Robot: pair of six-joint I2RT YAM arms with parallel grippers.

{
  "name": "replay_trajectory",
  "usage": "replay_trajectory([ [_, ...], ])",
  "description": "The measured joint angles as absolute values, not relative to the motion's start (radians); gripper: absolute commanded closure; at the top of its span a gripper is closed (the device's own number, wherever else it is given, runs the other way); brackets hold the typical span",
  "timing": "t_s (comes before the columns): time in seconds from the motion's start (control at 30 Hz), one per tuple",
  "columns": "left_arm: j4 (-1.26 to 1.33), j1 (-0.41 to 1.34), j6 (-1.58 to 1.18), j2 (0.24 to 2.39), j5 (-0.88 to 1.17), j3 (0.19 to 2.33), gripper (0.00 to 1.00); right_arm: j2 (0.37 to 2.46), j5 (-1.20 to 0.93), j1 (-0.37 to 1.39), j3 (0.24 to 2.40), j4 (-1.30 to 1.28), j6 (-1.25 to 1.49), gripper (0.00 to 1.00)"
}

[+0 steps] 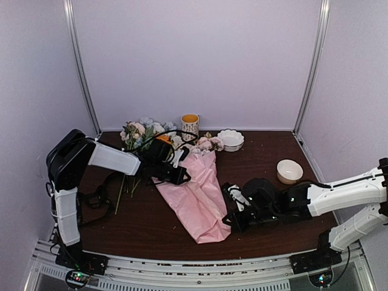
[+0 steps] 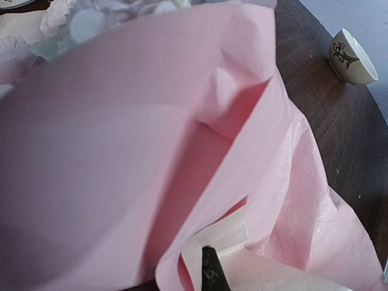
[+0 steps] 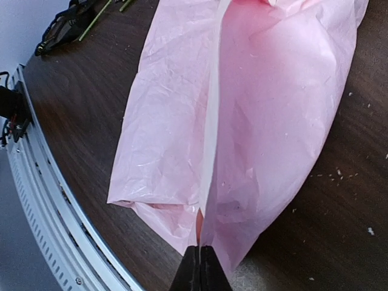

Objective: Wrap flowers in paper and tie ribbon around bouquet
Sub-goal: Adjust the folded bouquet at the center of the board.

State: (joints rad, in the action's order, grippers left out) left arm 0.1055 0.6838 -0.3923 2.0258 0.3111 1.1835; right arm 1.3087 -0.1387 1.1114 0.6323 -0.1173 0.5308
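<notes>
Right claw (image 3: 200, 267) closed on the paper (image 3: 254, 109) seam; left claw (image 1: 180, 176) closed near the flowers (image 1: 203, 143). Draw the overlap snug, slowly, without tearing.

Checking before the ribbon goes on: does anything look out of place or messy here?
Yes. Several flowers lie loose left of the bouquet, outside its paper, and pale crumbs speckle the table beside it.
</notes>
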Motion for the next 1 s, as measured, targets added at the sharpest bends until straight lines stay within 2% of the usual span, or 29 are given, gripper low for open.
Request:
replay_trajectory([
  [0.13,0.105,0.673,-0.396,2.028,0.311,1.184,1.00,1.401,0.067,1.230,0.812,-0.284,0.468,1.00],
  [0.43,0.105,0.670,-0.404,2.030,0.323,1.178,1.00,1.741,0.275,1.425,1.077,-0.467,0.263,0.98],
  [0.5,0.105,0.669,-0.404,2.030,0.327,1.174,1.00,1.793,0.292,1.443,1.114,-0.480,0.229,0.89],
  [0.57,0.108,0.669,-0.406,2.030,0.327,1.172,1.00,1.811,0.287,1.453,1.122,-0.490,0.201,0.72],
  [0.7,0.113,0.667,-0.410,2.030,0.329,1.170,1.00,1.784,0.253,1.460,1.118,-0.503,0.176,0.46],
  [0.77,0.117,0.667,-0.411,2.030,0.330,1.168,1.00,1.723,0.215,1.457,1.100,-0.496,0.151,0.40],
  [0.9,0.123,0.666,-0.414,2.030,0.332,1.165,1.00,1.524,0.074,1.399,1.031,-0.424,0.153,0.40],
  [1.0,0.125,0.665,-0.415,2.030,0.334,1.165,1.00,1.398,-0.054,1.283,0.974,-0.312,0.184,0.54],
])
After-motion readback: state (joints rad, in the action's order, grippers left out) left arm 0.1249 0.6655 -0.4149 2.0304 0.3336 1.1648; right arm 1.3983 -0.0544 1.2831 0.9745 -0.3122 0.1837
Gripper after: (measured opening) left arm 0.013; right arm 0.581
